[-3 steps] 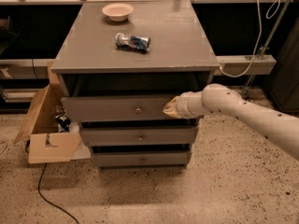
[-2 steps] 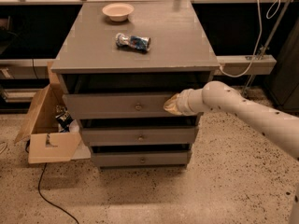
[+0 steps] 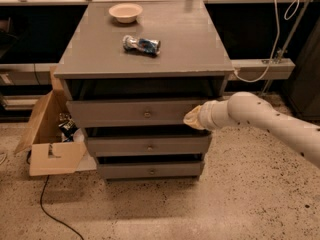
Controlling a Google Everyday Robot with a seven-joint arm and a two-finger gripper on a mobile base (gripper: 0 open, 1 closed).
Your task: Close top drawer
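Note:
The top drawer [image 3: 130, 112] is a grey front with a small round knob [image 3: 147, 114] at its centre. It stands pulled out from the grey cabinet, with a dark gap above it. My gripper [image 3: 191, 119] is at the end of the white arm [image 3: 265, 121] that reaches in from the right. It has come away from the right end of the drawer front.
Two smaller grey drawers [image 3: 149, 146] sit below. On the cabinet top [image 3: 190, 44] lie a cream bowl [image 3: 125, 12] and a crumpled blue can [image 3: 141, 45]. An open cardboard box [image 3: 50, 144] stands on the floor at left, with a black cable [image 3: 50, 211] beside it.
The drawer front has slid slightly back toward the cabinet and my gripper has come away from its right end.

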